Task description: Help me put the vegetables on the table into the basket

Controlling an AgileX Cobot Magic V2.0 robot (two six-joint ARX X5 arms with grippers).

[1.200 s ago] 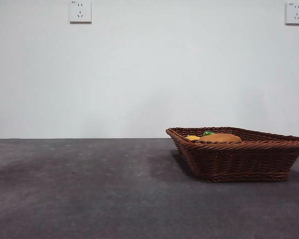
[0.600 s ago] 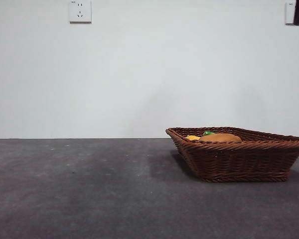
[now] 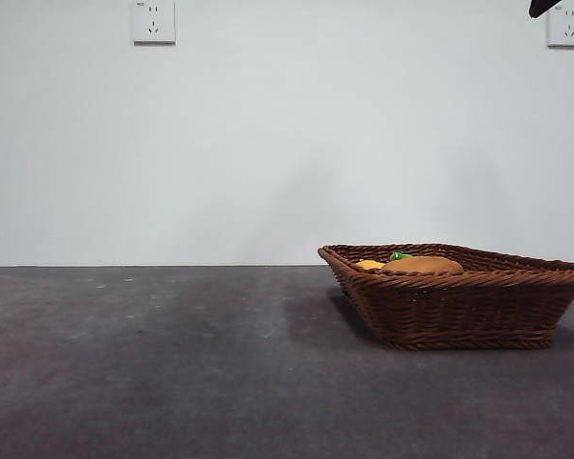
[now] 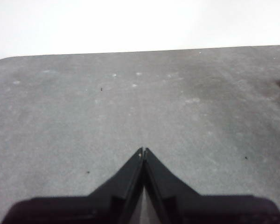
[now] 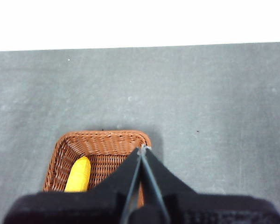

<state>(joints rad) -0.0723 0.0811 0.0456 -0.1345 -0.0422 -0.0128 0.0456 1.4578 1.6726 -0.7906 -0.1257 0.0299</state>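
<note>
The brown wicker basket (image 3: 459,296) stands on the dark grey table (image 3: 172,363) at the right. Over its rim I see the brown potato (image 3: 423,265), a bit of the yellow corn (image 3: 369,264) and the eggplant's green stem (image 3: 400,255); the purple body is hidden. From high above, the right wrist view shows the basket (image 5: 102,140) with the corn (image 5: 79,175) lying inside. My right gripper (image 5: 143,147) hangs shut and empty over the basket's rim. It shows in the front view only as a black tip (image 3: 543,7). My left gripper (image 4: 143,150) is shut above bare table.
Two wall sockets (image 3: 154,21) (image 3: 568,25) sit high on the white wall behind the table. The grey surface (image 4: 130,102) stretches to the left of the basket.
A black arm tip came into the front view's top right corner and has since shifted left and up. The basket and the vegetables in it have not moved.
</note>
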